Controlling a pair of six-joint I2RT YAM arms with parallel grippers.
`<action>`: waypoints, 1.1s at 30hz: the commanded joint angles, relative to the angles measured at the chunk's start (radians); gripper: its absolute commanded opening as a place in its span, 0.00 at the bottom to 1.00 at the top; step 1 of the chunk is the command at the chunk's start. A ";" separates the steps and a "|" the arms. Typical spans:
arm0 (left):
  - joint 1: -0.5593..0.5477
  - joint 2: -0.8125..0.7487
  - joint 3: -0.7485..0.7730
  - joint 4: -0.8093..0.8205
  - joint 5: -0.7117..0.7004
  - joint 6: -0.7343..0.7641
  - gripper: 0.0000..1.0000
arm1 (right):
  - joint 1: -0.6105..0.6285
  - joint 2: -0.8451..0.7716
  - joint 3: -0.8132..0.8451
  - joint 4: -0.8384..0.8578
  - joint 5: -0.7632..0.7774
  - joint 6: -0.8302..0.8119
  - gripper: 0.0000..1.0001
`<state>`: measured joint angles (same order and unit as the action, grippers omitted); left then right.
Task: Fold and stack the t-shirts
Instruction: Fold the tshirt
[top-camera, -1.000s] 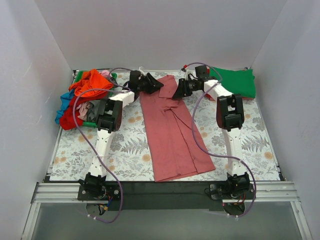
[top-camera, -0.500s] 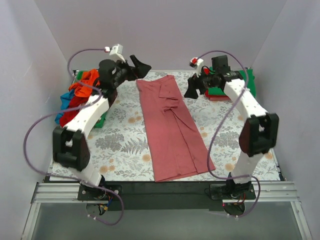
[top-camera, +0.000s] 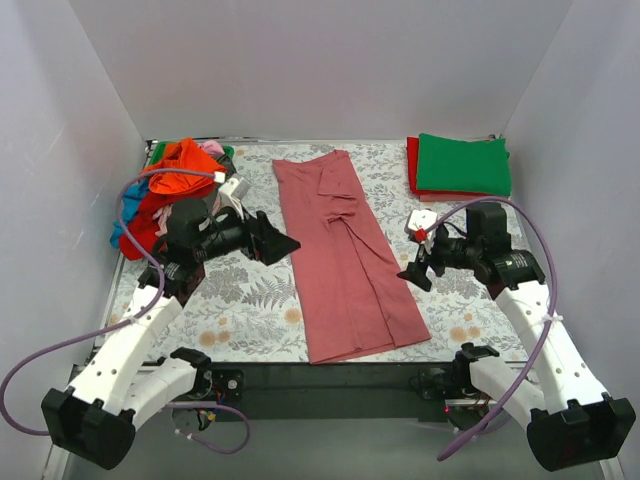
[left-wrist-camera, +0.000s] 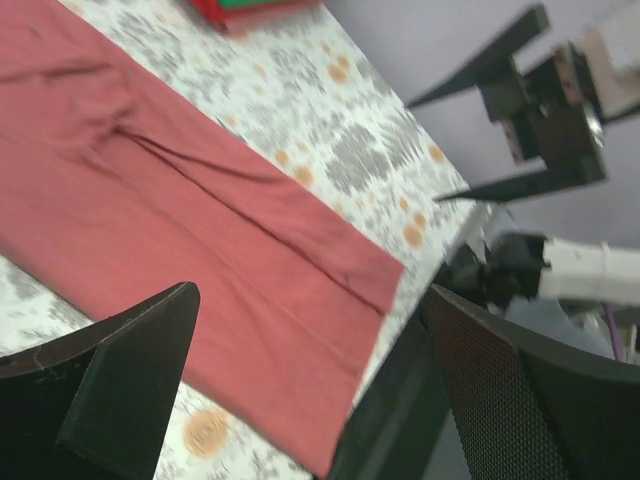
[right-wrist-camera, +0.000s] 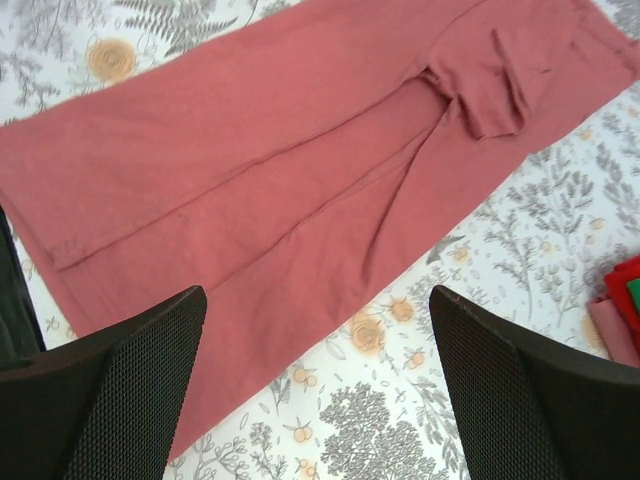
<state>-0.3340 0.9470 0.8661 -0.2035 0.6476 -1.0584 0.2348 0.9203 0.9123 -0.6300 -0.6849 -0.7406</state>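
A large dusty-rose t-shirt (top-camera: 345, 255) lies folded lengthwise into a long strip down the middle of the floral table cover (top-camera: 250, 300). My left gripper (top-camera: 280, 243) hovers just left of the strip, open and empty. The right gripper (top-camera: 418, 268) hovers just right of it, open and empty too. The left wrist view looks across the rose t-shirt (left-wrist-camera: 180, 220) between wide-apart fingers (left-wrist-camera: 130, 370). In the right wrist view the rose t-shirt (right-wrist-camera: 300, 160) lies below the open gripper (right-wrist-camera: 318, 320), a creased sleeve fold near its far end.
A loose pile of orange, red, blue and pink t-shirts (top-camera: 165, 190) sits at the back left corner. A folded stack, green on red (top-camera: 462, 165), rests at the back right. The black front rail (top-camera: 330, 375) borders the table's near edge.
Both arms drew back from the shirt's far end, lifted, and now hover beside its middle. Both grippers opened wide. The rose shirt stays flat on the table.
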 joint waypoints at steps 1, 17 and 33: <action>-0.092 -0.082 0.019 -0.239 0.020 0.110 0.94 | -0.014 -0.035 -0.061 -0.031 -0.031 -0.110 0.98; -0.648 0.068 -0.098 -0.317 -0.524 0.449 0.82 | -0.089 -0.064 -0.228 -0.071 -0.065 -0.319 0.98; -0.984 0.333 -0.134 -0.243 -0.618 0.443 0.65 | -0.089 -0.049 -0.262 -0.076 -0.061 -0.368 0.89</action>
<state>-1.2976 1.2346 0.7399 -0.4965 0.0952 -0.6022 0.1497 0.8780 0.6559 -0.7074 -0.7284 -1.0920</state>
